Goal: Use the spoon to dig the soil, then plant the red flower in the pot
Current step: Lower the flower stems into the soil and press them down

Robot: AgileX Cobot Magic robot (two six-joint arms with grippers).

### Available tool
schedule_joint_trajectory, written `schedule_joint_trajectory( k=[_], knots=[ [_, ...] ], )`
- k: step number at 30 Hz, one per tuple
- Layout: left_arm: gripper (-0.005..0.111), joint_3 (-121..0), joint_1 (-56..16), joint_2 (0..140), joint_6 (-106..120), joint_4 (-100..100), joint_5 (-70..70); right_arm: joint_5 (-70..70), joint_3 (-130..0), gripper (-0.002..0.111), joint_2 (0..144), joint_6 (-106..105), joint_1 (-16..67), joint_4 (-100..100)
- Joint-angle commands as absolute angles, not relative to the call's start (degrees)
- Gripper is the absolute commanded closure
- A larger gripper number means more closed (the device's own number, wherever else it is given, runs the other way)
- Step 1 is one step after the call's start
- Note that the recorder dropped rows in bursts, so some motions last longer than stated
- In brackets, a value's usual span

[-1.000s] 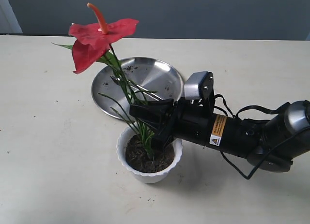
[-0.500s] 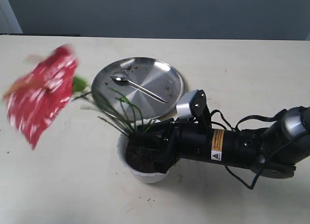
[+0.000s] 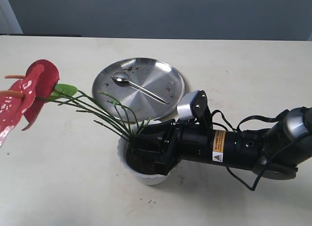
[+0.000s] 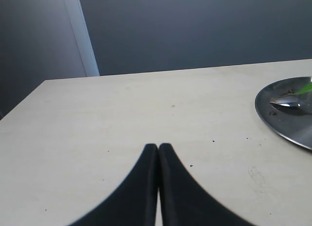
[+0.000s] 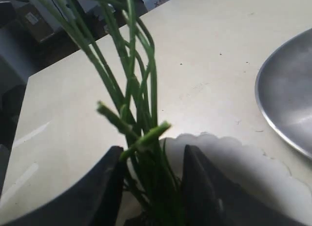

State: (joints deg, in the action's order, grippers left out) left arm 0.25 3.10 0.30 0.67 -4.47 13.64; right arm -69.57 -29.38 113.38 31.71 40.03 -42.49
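The red flower (image 3: 28, 93) leans far over to the left, its blooms hanging low beyond the pot (image 3: 146, 176). Its green stems (image 3: 100, 113) still root in the dark soil (image 3: 137, 160). My right gripper (image 3: 147, 149) reaches into the pot from the right, open, one jaw on each side of the stems (image 5: 141, 89). In the right wrist view the right gripper (image 5: 154, 153) shows a clear gap beside the stems, with the scalloped pot rim (image 5: 222, 147) behind. The spoon (image 3: 139, 88) lies in the steel plate (image 3: 168, 72). My left gripper (image 4: 158, 147) is shut and empty above bare table.
The steel plate (image 4: 285, 126) with the spoon (image 4: 288, 103) and soil crumbs sits behind the pot, near the right arm's wrist camera (image 3: 191, 105). The flower's green leaf (image 3: 66, 89) and blooms stretch over the table at the left.
The flower stood upright a second ago with my right gripper on its stems. It has toppled to the left as the gripper lowered to the pot and opened.
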Motion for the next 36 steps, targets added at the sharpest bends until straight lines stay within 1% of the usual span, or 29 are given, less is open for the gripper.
schedule_joint_trajectory(
  k=[1, 6, 13, 21, 26, 36],
  knots=[
    [0.106, 0.0, 2.7, 0.0, 0.5, -4.0, 13.3, -68.8, -29.1, 0.069, 112.7, 31.6, 40.1, -42.3],
    [0.106, 0.0, 2.7, 0.0, 0.5, -4.0, 13.3, -62.6, -29.1, 0.069, 110.0, 29.3, 40.1, -39.9],
    [0.106, 0.0, 2.7, 0.0, 0.5, -4.0, 13.3, -59.1, -29.1, 0.069, 108.5, 26.5, 40.1, -39.9],
    [0.106, 0.0, 2.7, 0.0, 0.5, -4.0, 13.3, -58.4, -29.1, 0.068, 108.3, 26.3, 40.1, -40.0],
    [0.106, 0.0, 2.7, 0.0, 0.5, -4.0, 13.3, -58.4, -29.1, 0.055, 108.3, 26.1, 40.1, -40.4],
    [0.106, 0.0, 2.7, 0.0, 0.5, -4.0, 13.3, -58.6, -29.1, 0.054, 108.3, 26.1, 40.1, -40.4]
  ],
)
